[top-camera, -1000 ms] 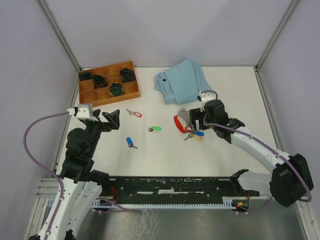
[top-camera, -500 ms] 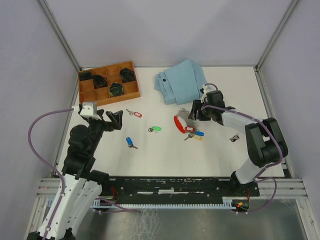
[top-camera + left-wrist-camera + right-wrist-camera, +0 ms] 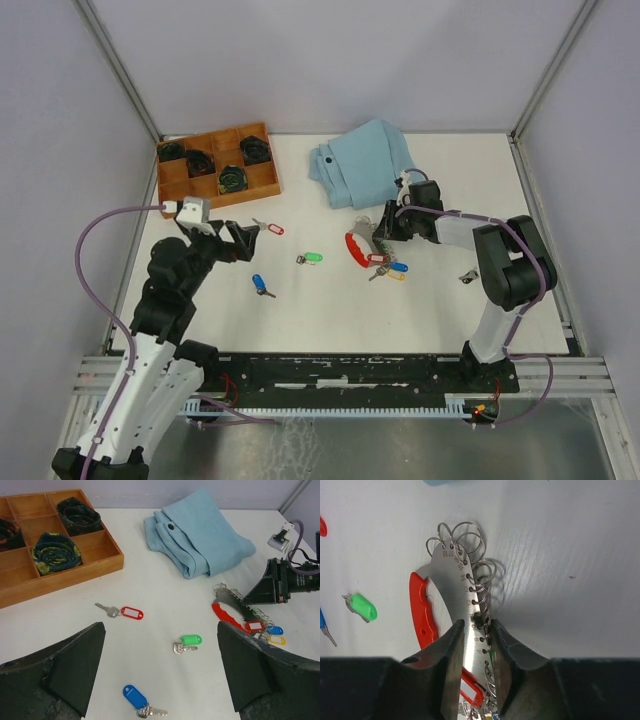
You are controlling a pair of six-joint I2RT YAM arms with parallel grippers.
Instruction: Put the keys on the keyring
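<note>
My right gripper point(image 3: 476, 626) is pinched narrow on the looped edge of the keyring point(image 3: 422, 611), whose long curve runs straight ahead from its tips. My left gripper point(image 3: 160, 630) hangs spread wide and empty. From it the green-tagged key point(image 3: 189, 641) lies just ahead, between the fingers and crosswise to them; the red-tagged key point(image 3: 131, 613) lies farther ahead toward the left finger, and the blue-tagged key point(image 3: 136, 698) lies closest in.
</note>
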